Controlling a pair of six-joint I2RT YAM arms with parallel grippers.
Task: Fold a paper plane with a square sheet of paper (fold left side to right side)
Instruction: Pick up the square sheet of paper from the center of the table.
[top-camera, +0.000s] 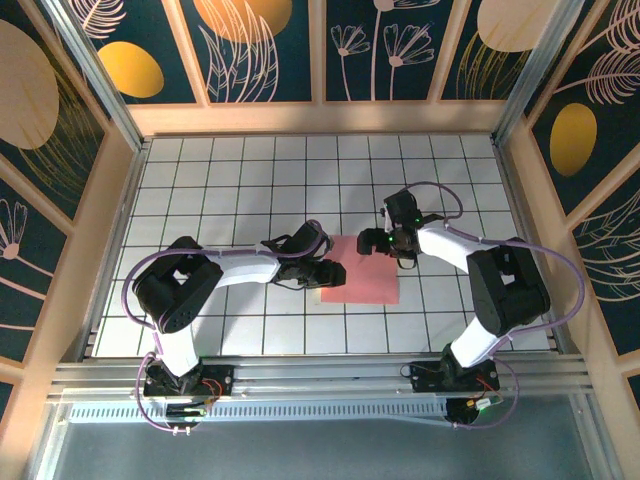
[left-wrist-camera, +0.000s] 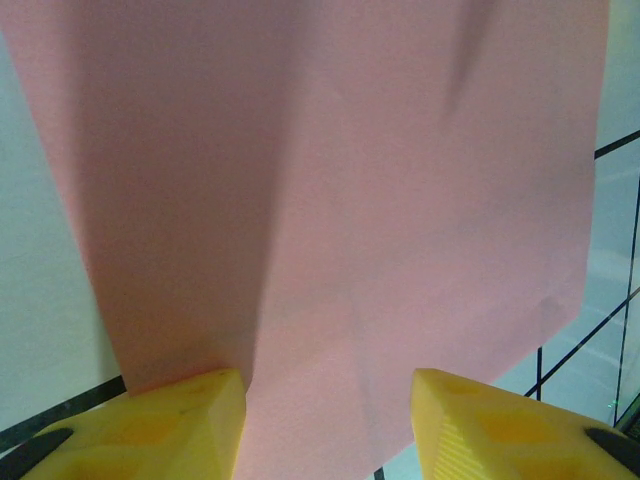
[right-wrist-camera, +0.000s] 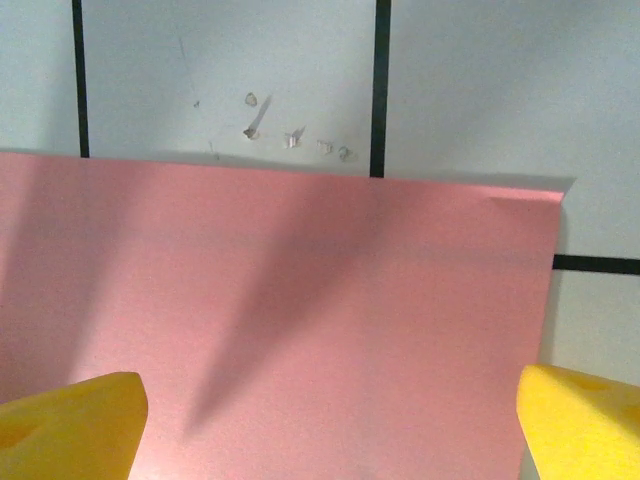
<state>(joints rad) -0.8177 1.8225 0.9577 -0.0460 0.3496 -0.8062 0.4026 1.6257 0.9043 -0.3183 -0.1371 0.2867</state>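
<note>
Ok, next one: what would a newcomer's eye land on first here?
The salmon-pink sheet of paper, lying mid-table on the white grid tiles. Both arms lean in over it: the left claw at its left edge, the right claw at its far right corner, both with yellow fingers apart.

White-black arms (top-camera: 240, 268), purple cables (top-camera: 435, 185), yellow fingers (left-wrist-camera: 160, 430)

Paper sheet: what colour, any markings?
The paper is plain salmon pink, unmarked; right wrist view shows it best.
</note>
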